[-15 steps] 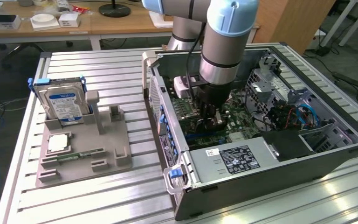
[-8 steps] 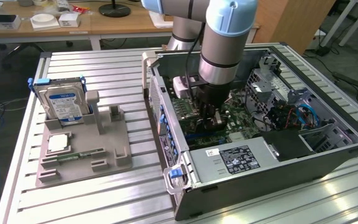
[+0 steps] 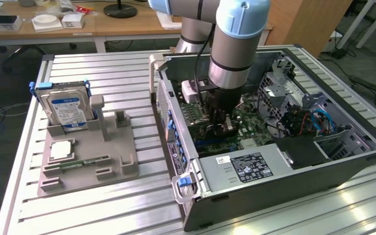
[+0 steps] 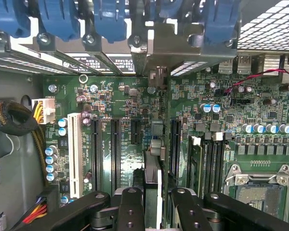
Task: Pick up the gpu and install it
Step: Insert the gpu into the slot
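Note:
In the wrist view the gpu (image 4: 156, 140) is seen edge-on, a thin dark card standing upright over the green motherboard (image 4: 135, 103). Its far end reaches the metal rear wall of the case under the blue latches (image 4: 106, 19). My gripper (image 4: 153, 195) is shut on the card's near end, with one black finger (image 4: 130, 207) on each side. The card lines up with a long black slot between the other expansion slots (image 4: 114, 149). In the exterior view the gripper (image 3: 221, 126) is lowered deep inside the open computer case (image 3: 344, 156), over the motherboard.
A grey fixture (image 3: 109, 166) on the slatted table holds a silver hard drive (image 3: 67, 110), a green memory stick (image 3: 77, 164) and a small square chip (image 3: 62, 149). Inside the case are a power supply (image 3: 253, 166), a CPU socket (image 4: 260, 187), memory slots (image 4: 207, 163) and cable bundles (image 4: 19, 120).

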Controlling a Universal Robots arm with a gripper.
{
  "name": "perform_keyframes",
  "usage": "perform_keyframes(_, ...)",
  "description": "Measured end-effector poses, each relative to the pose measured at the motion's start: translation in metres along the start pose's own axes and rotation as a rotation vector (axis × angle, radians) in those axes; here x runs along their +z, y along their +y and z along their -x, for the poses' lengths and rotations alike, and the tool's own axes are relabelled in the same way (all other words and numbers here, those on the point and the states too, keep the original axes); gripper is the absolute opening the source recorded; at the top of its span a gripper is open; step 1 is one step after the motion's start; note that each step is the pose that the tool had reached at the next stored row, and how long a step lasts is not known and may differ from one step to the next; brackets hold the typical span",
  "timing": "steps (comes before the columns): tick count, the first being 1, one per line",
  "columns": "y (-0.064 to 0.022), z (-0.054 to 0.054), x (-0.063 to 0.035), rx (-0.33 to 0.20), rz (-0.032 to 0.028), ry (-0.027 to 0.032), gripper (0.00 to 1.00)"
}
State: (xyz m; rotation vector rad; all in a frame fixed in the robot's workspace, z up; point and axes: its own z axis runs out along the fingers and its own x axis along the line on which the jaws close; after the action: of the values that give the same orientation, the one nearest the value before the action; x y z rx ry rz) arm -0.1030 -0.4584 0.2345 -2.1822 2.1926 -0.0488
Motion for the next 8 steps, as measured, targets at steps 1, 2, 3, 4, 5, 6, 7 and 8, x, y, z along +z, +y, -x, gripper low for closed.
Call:
perform_keyframes(1,0.0,0.0,0.0001,0.0,-0.0001,-0.0001,0.27)
perform_keyframes(2,0.0,0.0,0.0001,0.0,-0.0001,-0.0001,0.27)
perform_keyframes(3,0.0,0.0,0.0001,0.0,-0.0001,-0.0001,0.27)
perform_keyframes(4,0.0,0.0,0.0002,0.0,0.0,0.0,0.27)
perform_keyframes(5,0.0,0.0,0.0005,0.0,-0.0001,-0.0002,0.27)
perform_keyframes(6,0.0,0.0,0.0007,0.0,0.0,-0.0001,0.27)
perform_keyframes(7,0.0,0.0,0.0008,0.0,0.0,0.0,0.27)
perform_keyframes(8,0.0,0.0,0.001,0.0,0.0,0.0001,0.27)
